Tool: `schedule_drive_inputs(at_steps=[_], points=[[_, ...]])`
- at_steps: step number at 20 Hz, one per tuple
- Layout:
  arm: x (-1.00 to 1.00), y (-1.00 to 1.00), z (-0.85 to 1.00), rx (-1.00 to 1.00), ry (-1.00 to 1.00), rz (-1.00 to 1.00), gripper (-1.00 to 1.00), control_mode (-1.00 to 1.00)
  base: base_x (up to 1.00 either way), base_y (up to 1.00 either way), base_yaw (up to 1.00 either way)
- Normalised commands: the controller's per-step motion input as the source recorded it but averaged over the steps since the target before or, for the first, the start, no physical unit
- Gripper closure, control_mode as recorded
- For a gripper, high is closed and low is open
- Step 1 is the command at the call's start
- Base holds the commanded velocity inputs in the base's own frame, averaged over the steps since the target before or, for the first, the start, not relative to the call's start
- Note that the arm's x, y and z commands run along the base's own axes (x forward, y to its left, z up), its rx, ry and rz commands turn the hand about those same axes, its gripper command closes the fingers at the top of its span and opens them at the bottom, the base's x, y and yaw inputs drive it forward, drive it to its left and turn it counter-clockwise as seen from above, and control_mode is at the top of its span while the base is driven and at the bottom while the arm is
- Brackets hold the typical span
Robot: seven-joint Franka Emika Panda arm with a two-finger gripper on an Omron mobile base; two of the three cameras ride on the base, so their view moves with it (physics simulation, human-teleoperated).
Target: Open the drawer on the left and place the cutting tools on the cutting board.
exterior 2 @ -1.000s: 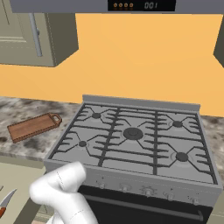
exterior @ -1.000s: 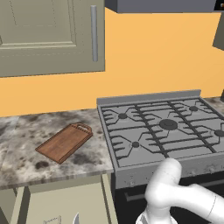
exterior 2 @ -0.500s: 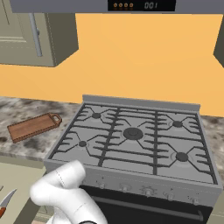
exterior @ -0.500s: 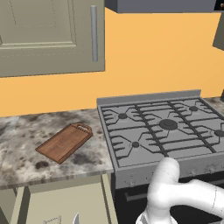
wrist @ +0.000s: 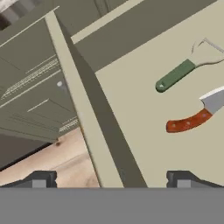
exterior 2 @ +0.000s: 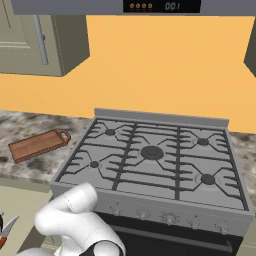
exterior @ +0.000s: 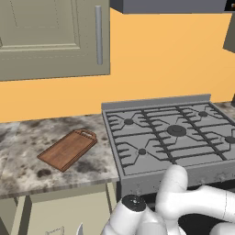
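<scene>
Gripper (wrist: 111, 178) hangs wide open and empty over the open drawer (wrist: 144, 109), above its front wall. Inside lie 2 cutting tools, a green-handled utensil (wrist: 175, 75) and a reddish-brown-handled knife (wrist: 189, 122), ready for picking.

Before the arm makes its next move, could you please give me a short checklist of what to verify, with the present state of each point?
1. Drawer open: ok, its inside shows in the hand view.
2. Tools in the drawer: ok, the green-handled tool and the red-handled knife lie apart on the drawer floor.
3. Gripper open and empty: ok, the fingertips stand wide with nothing between them.
4. Gripper lined up over a tool: not ok, it sits over the drawer's front wall, and both tools lie off to one side.
5. Cutting board free to receive tools: ok, nothing lies on it.
6. Whole blades visible for a grasp choice: cannot tell, both run out of the hand view.
</scene>
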Motion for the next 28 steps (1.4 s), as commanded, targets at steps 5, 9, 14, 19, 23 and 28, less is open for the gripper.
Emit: schedule_drive_inputs(at_steps=[5,9,14,19,23,28], points=[[0.33,0.13,0.0,0.0,-0.02,-0.09,-1.0,-1.0,0.0,0.0,0.0],[0.29,0.18,0.0,0.0,0.0,-0.34,-1.0,-1.0,0.0,0.0,0.0],[0.11,0.04,0.0,0.0,0.0,-0.43,-1.0,-1.0,0.0,0.0,0.0],[0.16,0.02,0.0,0.0,0.03,-0.4,-1.0,-1.0,0.0,0.0,0.0],[0.17,0.02,0.0,-0.02,0.11,-0.3,-1.0,-1.0,0.0,0.0,0.0],[0.13,0.0,-0.01,-0.01,0.03,0.0,-1.0,-1.0,0.0,0.0,0.0]])
